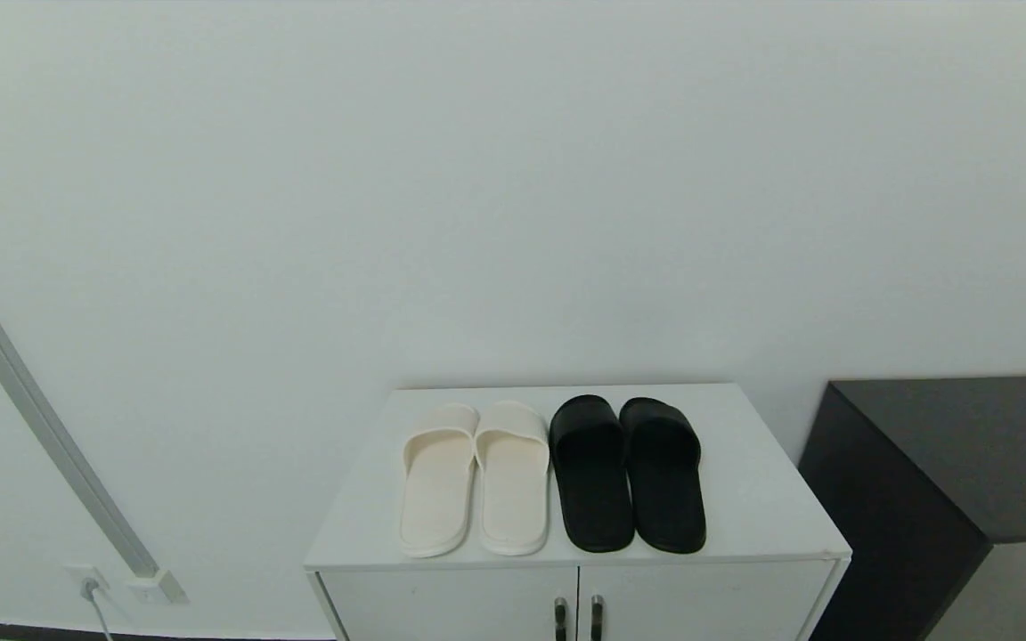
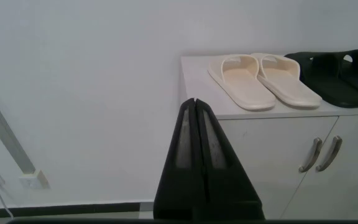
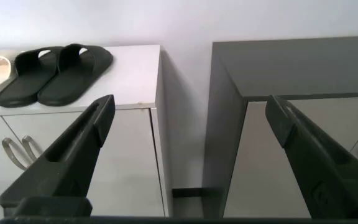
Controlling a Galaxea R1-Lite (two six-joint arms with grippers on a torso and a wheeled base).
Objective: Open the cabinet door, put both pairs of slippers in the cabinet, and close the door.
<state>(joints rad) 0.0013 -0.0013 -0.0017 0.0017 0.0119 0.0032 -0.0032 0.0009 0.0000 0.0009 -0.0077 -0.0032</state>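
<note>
A white cabinet [image 1: 745, 499] stands against the wall with both doors closed and two metal handles [image 1: 577, 617] at the middle seam. On its top lie a cream pair of slippers [image 1: 474, 476] on the left and a black pair of slippers [image 1: 627, 472] on the right, toes toward the wall. My left gripper [image 2: 195, 106] is shut with nothing in it, held off the cabinet's left front corner, below the top. My right gripper [image 3: 188, 109] stands open, out in front of the cabinet's right side. The cabinet [image 2: 266, 143] and cream slippers [image 2: 263, 79] show in the left wrist view, the black slippers [image 3: 55, 71] in the right.
A dark grey cabinet [image 1: 949, 481] stands close to the right of the white one, with a narrow gap [image 3: 185, 155] between them. A grey cable duct [image 1: 32, 401] runs down the wall at the left to a socket [image 1: 85, 580] near the floor.
</note>
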